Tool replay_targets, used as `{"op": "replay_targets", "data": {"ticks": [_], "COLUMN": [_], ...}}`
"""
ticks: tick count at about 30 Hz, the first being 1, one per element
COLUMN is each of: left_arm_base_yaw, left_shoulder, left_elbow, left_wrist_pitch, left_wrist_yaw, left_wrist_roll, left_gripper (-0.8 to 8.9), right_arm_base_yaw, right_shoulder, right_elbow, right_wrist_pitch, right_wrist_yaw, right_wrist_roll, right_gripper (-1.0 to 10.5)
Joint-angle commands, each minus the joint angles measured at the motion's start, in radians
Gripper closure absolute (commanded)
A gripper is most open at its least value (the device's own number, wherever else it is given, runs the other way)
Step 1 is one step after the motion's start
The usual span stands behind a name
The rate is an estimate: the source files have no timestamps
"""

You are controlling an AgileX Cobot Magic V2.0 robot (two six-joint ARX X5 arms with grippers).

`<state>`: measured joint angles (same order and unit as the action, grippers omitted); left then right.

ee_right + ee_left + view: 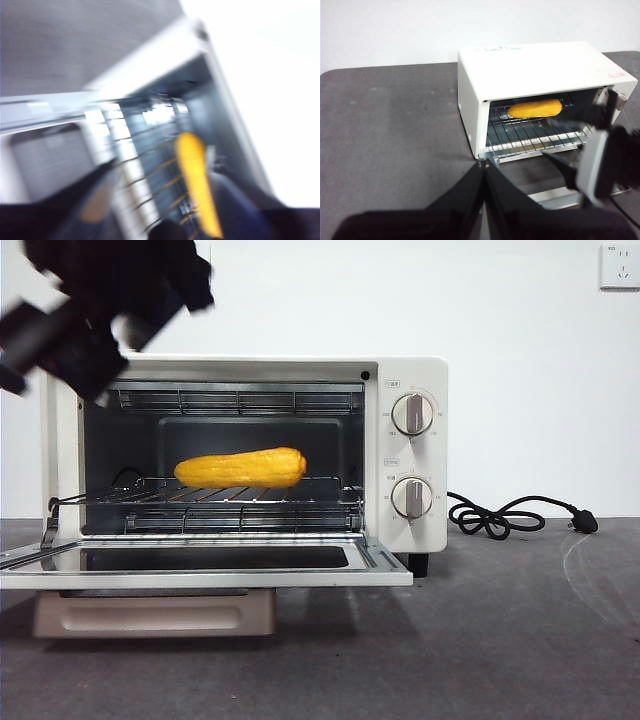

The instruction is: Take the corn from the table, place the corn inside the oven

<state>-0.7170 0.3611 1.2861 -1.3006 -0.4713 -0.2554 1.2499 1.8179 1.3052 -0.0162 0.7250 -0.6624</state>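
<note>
I see the corn [241, 468] as glossy, smooth yellow plastic on a thin metal wire rack [240, 495]; the oven [415, 455] has a satin cream shell, and the bench [500, 640] is matt, mottled grey.

A: Tally. Ovens: one [250, 455], door down. Corn: one cob [242, 468], on the rack.

B: Racks?

A: One wire rack [240, 495] carrying the cob. Knobs: two, upper [412, 414] and lower [411, 497].

B: Cables?

A: One black power cord [510, 515], one plug on it. Two wall sockets [620, 266].

B: Pincers?

A: Two. Left pincer [484, 172], jaws pressed together; right pincer [165, 200], jaws apart, cob just ahead of it. One table [520, 640].
</note>
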Motion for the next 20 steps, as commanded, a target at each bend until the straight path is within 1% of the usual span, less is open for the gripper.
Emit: {"op": "replay_targets", "data": {"ticks": [1,4,6,9,12,13,15,17,20], "left_arm_base_yaw": [-0.029,-0.071,-0.103,-0.161,-0.225,-0.251,-0.291,-0.332,-0.387], "left_shoulder": [0.016,0.042,0.065,0.114,0.174,0.197,0.232,0.270,0.331], "left_elbow": [-0.001,-0.002,-0.002,-0.002,-0.002,-0.002,-0.002,-0.002,-0.002], "left_wrist_pitch": [0.018,0.023,0.031,0.040,0.039,0.040,0.047,0.061,0.107], "left_wrist_yaw": [-0.029,-0.031,-0.030,-0.026,-0.008,0.015,0.071,0.154,0.327], "left_wrist_roll": [0.002,0.003,0.005,0.006,0.026,0.044,0.070,0.117,0.204], "left_gripper": [8.20,8.20,8.20,8.20,8.21,8.21,8.21,8.22,8.22], "right_arm_base_yaw": [0.040,0.085,0.101,0.120,0.119,0.118,0.113,0.103,0.087], "right_shoulder": [-0.035,-0.081,-0.117,-0.187,-0.265,-0.297,-0.347,-0.402,-0.493], "right_elbow": [-0.001,-0.001,-0.001,-0.001,0.000,0.000,0.000,0.000,0.000], "right_wrist_pitch": [-0.081,-0.200,-0.279,-0.410,-0.526,-0.564,-0.610,-0.642,-0.667], "right_wrist_yaw": [0.001,-0.011,-0.041,-0.123,-0.251,-0.298,-0.338,-0.348,-0.347], "right_wrist_roll": [0.092,0.169,0.206,0.285,0.373,0.407,0.437,0.452,0.462], "right_gripper": [9.6,9.6,9.6,9.6,9.6,9.6,9.6,9.6,9.6]}}
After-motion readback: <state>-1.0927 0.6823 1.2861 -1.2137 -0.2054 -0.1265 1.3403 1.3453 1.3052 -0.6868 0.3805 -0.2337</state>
